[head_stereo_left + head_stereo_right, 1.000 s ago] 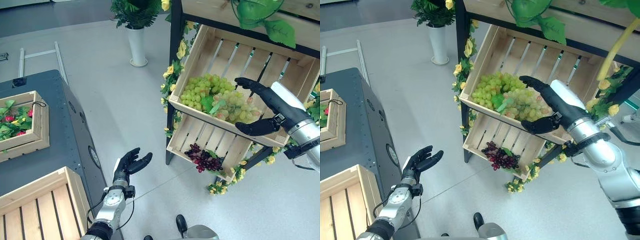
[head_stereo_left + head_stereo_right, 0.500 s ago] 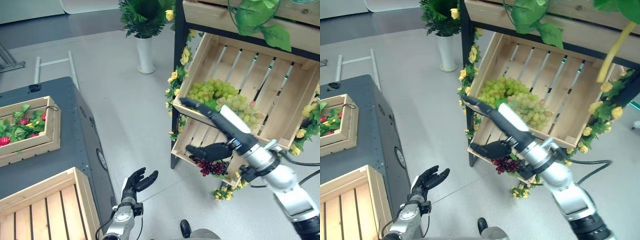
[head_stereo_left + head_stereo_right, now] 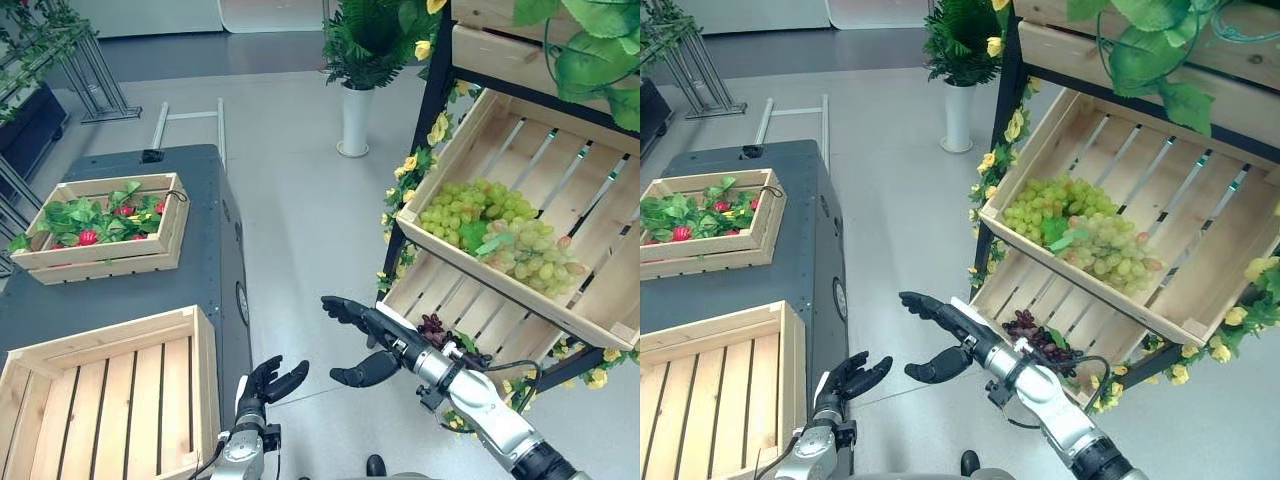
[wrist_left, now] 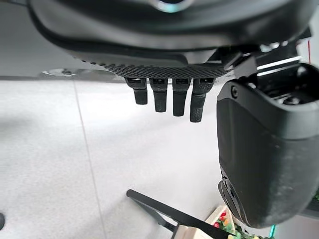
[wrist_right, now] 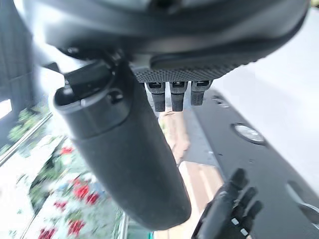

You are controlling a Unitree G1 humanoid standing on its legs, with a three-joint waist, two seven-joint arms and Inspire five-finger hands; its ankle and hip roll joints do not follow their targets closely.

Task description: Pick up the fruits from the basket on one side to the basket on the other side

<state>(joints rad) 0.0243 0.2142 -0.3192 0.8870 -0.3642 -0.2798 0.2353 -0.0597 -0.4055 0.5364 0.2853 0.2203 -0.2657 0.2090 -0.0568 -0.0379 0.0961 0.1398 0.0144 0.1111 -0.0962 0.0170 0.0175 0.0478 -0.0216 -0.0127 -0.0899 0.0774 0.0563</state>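
No fruit is held at this moment. The right hand (image 3: 362, 335) is seen in mid-air over the floor, at about 5 o'clock in the head views, with fingers extended and thumb spread below them; nothing lies between them. The left hand (image 3: 266, 381) is held low at about 6 o'clock, just beside the dark tabletop (image 3: 215, 250), fingers relaxed and empty.

The green grapes (image 3: 490, 232) are heaped in the upper crate (image 3: 590, 215) of the shelf at 3 o'clock. A bunch of dark grapes (image 3: 1035, 335) lies in the lower crate (image 3: 1015, 290), just past the right hand. On the tabletop, an empty slatted crate (image 3: 95, 395) is found at 8 o'clock, and a smaller crate of leaves and red fruit (image 3: 100, 222) at 10 o'clock.

The step in hand is judged to be a retreat of the right hand from the shelf without a load: the transfer has not yet begun for either bunch. For the next move, the right hand would need to be brought over a grape bunch in the shelf, closed around it by the stem or body without crushing, then carried across to the empty slatted crate.
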